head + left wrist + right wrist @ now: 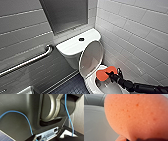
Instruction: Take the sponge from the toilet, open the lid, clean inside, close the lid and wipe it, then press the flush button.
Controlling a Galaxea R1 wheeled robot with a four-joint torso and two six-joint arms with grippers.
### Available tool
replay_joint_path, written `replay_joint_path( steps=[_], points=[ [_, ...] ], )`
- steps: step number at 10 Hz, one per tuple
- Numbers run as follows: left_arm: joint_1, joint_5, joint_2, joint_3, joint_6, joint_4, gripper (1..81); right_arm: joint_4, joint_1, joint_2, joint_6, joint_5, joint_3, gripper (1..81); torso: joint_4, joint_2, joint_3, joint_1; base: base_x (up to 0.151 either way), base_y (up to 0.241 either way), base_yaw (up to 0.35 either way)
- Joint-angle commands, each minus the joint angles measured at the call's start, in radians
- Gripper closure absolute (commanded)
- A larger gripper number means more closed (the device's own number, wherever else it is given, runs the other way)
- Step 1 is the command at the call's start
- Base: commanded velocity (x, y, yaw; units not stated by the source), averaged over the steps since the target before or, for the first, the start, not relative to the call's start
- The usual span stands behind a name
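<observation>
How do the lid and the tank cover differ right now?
The lid stands raised and tilted; the tank cover lies flat. The lid is oval; the tank cover is a rounded rectangle. The tank cover carries the dark flush button; the lid is plain. Both are smooth and white.

Tiled bathroom — toilet [82,47], grab bar [27,61].

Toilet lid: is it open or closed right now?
Open. The lid stands raised in front of the tank, and the right gripper holds the sponge over the exposed bowl.
</observation>
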Motion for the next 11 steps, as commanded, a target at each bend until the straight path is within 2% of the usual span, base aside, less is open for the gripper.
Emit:
replay_joint_path(
  steps=[1, 3, 7, 9, 10, 11],
  points=[
    [0.046, 0.04, -0.01, 0.011, 0.004, 0.003, 1.0, -0.003, 0.153, 0.067, 0.009, -0.098, -0.127, 81.1, 0.0, 0.0, 0.0, 0.0, 0.0, 0.0, 0.0],
    [0.05, 0.04, -0.01, 0.011, 0.002, 0.004, 1.0, 0.083, 0.149, 0.11, 0.009, -0.098, -0.251, 81.1, 0.0, 0.0, 0.0, 0.0, 0.0, 0.0, 0.0],
    [0.059, 0.038, -0.008, 0.012, 0.002, 0.004, 1.0, 0.145, 0.106, 0.115, 0.012, -0.098, -0.345, 81.1, 0.0, 0.0, 0.0, 0.0, 0.0, 0.0, 0.0],
    [0.059, 0.037, -0.011, 0.011, 0.002, 0.004, 1.0, 0.146, 0.052, 0.067, 0.027, -0.082, -0.29, 81.1, 0.0, 0.0, 0.0, 0.0, 0.0, 0.0, 0.0],
    [0.059, 0.037, -0.01, 0.011, 0.002, 0.004, 1.0, 0.142, 0.019, 0.017, 0.026, -0.042, -0.216, 81.1, 0.0, 0.0, 0.0, 0.0, 0.0, 0.0, 0.0],
    [0.059, 0.037, -0.01, 0.011, 0.002, 0.006, 1.0, 0.137, -0.014, -0.028, 0.024, 0.03, -0.147, 81.1, 0.0, 0.0, 0.0, 0.0, 0.0, 0.0, 0.0]
  ],
)
